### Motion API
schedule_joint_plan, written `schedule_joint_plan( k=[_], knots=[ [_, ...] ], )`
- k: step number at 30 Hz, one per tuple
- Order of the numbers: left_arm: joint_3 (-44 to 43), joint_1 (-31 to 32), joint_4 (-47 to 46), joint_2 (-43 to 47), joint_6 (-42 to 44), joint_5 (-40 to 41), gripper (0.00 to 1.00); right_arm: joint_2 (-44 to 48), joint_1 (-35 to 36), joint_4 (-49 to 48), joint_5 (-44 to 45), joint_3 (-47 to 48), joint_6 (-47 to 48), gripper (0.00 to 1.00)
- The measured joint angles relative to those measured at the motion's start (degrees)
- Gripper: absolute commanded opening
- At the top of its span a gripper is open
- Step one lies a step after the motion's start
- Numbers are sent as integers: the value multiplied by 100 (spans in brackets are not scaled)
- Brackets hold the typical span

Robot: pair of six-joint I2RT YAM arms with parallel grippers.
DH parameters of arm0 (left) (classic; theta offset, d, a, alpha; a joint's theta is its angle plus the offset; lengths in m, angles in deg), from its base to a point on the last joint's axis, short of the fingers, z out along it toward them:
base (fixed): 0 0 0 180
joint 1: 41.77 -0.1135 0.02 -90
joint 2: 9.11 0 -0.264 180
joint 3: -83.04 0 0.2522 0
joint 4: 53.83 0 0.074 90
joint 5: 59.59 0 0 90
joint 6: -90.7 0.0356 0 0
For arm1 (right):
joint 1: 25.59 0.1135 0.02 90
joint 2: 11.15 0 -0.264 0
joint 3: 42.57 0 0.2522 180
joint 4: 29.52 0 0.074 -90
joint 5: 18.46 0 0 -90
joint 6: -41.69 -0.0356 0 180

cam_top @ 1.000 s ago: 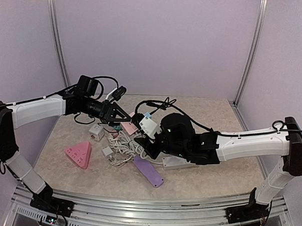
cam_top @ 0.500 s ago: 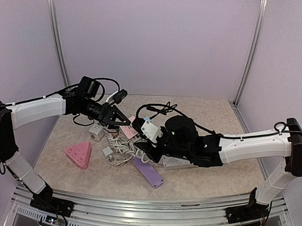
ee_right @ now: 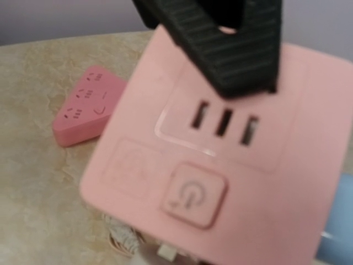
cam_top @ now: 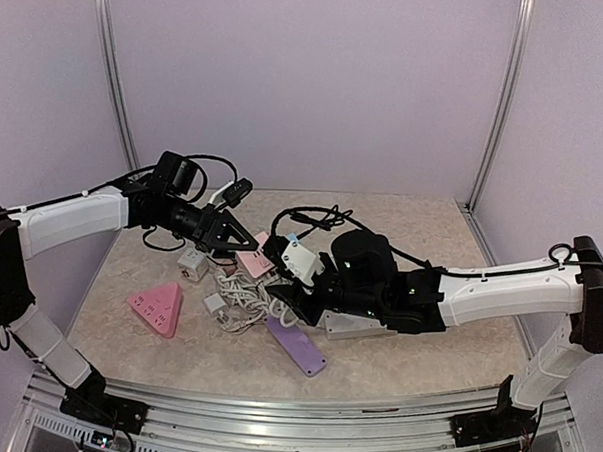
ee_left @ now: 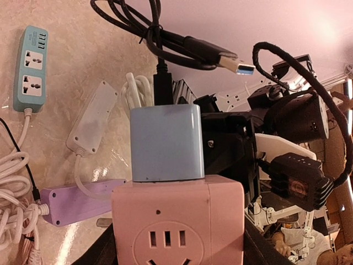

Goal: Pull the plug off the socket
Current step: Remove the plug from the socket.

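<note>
Ok so, nearest first: the pink cube-shaped power socket [ee_left: 177, 226] is clamped between the fingers of the left gripper [cam_top: 237, 242] and held up above the table [cam_top: 426, 362]. One finger is pressed on the face with the socket slots and the power button.

Straight ahead of that gripper, on the cube's far face, the pale blue square plug [ee_left: 166, 142] is seated, fully in by the look of it. Its long axis runs directly away from the left gripper, and a black cable [ee_left: 163, 83] leaves its far end.

Just beyond the plug and a bit to one side, the right gripper [cam_top: 307, 284] is found, so that arm is reckoned the nearer one for grabbing it. Whether its jaws are closed on the plug can't be told, since the contact is hidden.

Best guess: the pull would need to be made straight along that axis, away from the left gripper, with the cube braced.
</note>
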Motion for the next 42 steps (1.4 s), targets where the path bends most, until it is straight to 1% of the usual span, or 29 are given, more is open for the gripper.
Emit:
schedule_joint_plan(
  k=[13,16,20,27,33,42],
  knots=[
    [7,-81,-92,144,-234,-48,0,33,-26,-205,-103,0,0,5],
    [7,-81,-92,144,-229,-46,0,31,-26,-184,-90,11,24,4],
    [11,-87,-188,146,-234,-37,0,15,15,-42,111,109,22,3],
    [221,-160,-713,273,-437,55,0,-111,76,-81,514,223,-214,2],
    [306,-212,-949,282,-529,66,0,-190,79,-188,629,234,-450,3],
    [306,-212,-1001,282,-516,50,0,-190,79,-210,640,232,-472,2]
  ],
)
